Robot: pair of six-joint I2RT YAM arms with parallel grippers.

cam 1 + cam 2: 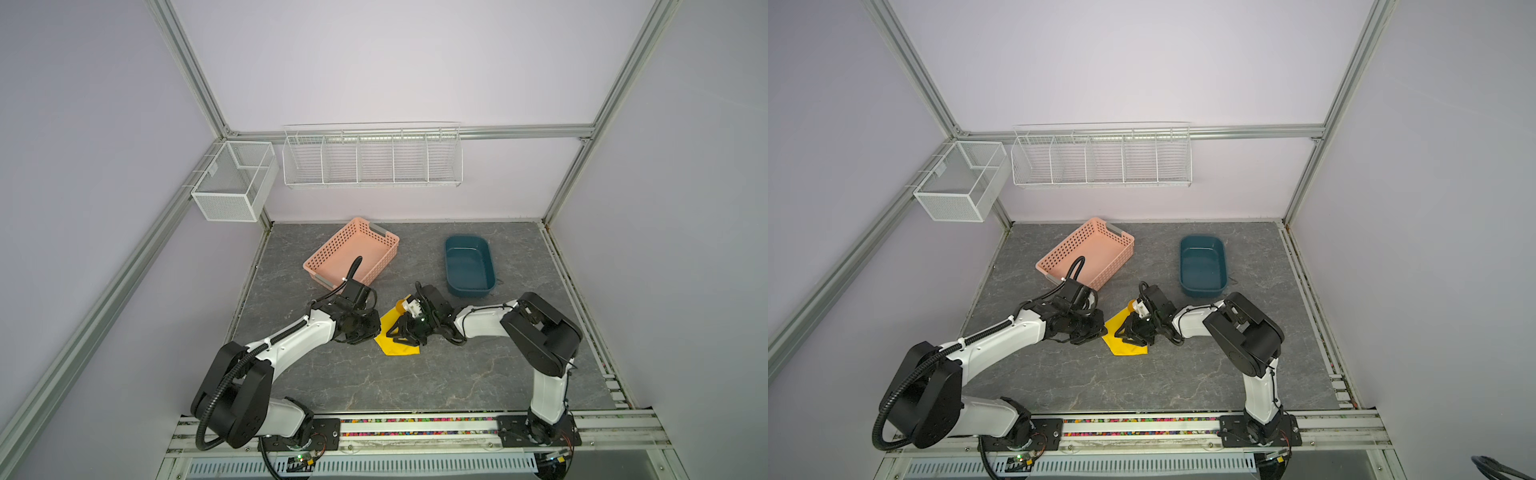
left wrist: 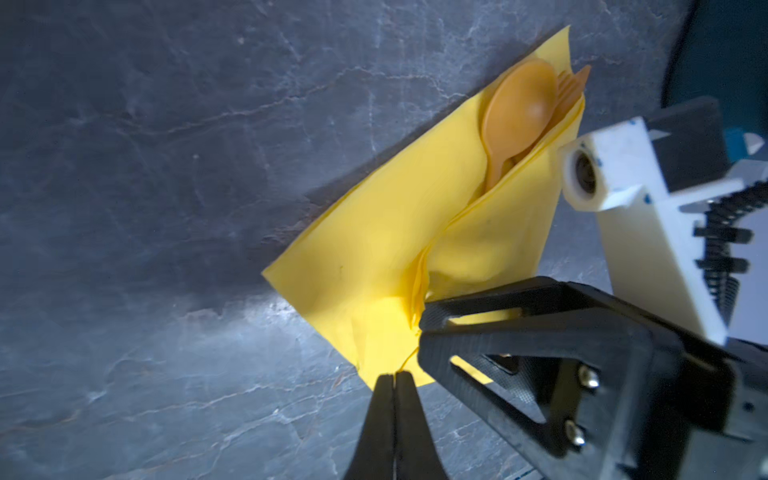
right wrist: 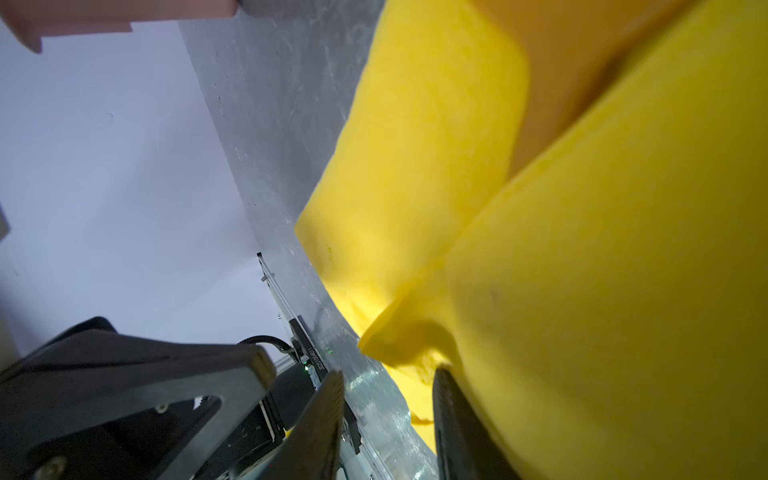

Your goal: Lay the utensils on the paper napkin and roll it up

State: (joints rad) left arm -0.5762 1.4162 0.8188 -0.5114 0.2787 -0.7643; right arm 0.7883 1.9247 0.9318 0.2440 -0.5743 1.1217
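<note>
- I see the yellow paper napkin [image 1: 395, 351] lying near the middle of the grey table [image 1: 374, 386], between my two arms.
- The napkin is folded over the utensils [image 2: 505, 166]; the spoon [image 2: 519, 112] bowl and the fork [image 2: 567, 89] tines poke out of one open end.
- My left gripper [image 2: 395, 382] has its jaws pressed together, tips in the air short of the napkin; no paper is caught between them.
- My right gripper [image 3: 386, 386] has its jaws partway apart, holding nothing, with one finger against the folded flap.
- A pink basket [image 1: 332, 243] and a blue tub [image 1: 469, 291] sit farther back, apart from the napkin.
</note>
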